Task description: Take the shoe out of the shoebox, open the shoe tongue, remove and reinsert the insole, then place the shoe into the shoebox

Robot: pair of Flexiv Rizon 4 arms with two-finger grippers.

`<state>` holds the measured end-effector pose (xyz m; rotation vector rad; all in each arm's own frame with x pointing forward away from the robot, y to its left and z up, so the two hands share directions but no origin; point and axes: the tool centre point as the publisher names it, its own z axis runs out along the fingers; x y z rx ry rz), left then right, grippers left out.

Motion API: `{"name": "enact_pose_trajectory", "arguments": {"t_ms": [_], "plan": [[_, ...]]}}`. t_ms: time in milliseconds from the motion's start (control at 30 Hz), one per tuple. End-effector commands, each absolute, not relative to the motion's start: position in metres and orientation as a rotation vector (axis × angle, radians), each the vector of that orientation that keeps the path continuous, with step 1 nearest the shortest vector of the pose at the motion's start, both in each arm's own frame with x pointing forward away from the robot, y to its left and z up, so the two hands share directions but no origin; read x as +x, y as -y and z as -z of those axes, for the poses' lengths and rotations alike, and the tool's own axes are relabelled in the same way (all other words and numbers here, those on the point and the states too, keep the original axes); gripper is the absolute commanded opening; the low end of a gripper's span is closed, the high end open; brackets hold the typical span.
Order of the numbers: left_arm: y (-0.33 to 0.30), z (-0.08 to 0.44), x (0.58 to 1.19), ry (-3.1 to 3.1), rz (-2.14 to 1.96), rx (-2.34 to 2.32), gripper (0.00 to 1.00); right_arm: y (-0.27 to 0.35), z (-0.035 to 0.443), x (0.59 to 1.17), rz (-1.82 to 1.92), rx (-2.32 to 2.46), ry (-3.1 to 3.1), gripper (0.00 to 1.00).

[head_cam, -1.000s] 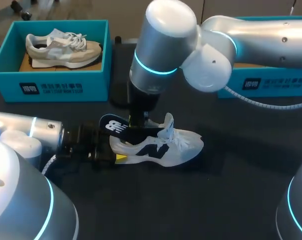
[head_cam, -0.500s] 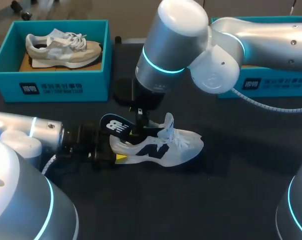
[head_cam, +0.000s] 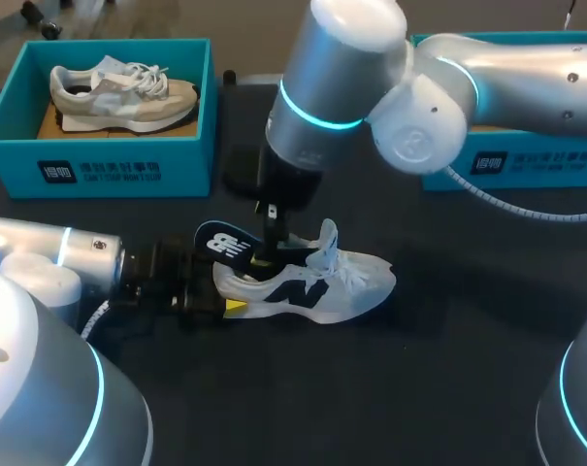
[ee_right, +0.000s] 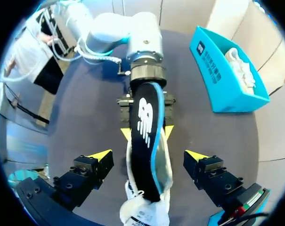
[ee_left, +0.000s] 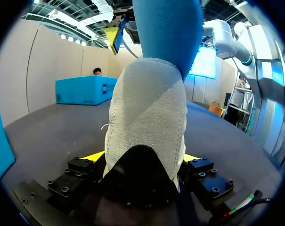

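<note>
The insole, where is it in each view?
Head view: the insole sticks up from the shoe's heel.
Left wrist view: insole, blue underside, rises above the heel held in the left pincer.
Right wrist view: insole, logo side, ahead of the open right pincer.
Shared landmark: that white shoe.

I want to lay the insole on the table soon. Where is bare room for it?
Bare table lies beyond the toe of the white shoe, before the right shoebox, and along the near edge. The heel is crowded: the left gripper clamps it and the open right gripper hangs over the insole.
</note>
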<state>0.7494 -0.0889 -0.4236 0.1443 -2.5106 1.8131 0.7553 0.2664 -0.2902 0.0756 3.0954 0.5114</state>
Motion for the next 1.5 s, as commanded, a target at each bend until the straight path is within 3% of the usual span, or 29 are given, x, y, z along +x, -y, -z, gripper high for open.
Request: {"name": "enact_pose_trajectory", "arguments": {"t_ms": [33,833,1033,1233,1500], "plan": [[0.090,0.424,0.749,2.511,-1.814,0.147,0.00,-0.266,0.289,0.761,-0.536,0.088,-3.188,1.00],[0.090,0.424,0.749,2.511,-1.814,0.147,0.00,-0.272,0.298,0.746,-0.877,0.329,-3.275,1.00],[0.090,0.424,0.749,2.511,-1.814,0.147,0.00,-0.271,0.304,0.743,-0.986,0.388,-3.252,0.71],[0.090,0.424,0.749,2.511,-1.814,0.147,0.00,-0.275,0.310,0.739,-1.086,0.415,-3.237,0.60],[0.090,0.424,0.749,2.511,-1.814,0.147,0.00,-0.286,0.315,0.739,-1.123,0.390,-3.262,0.55]]}}
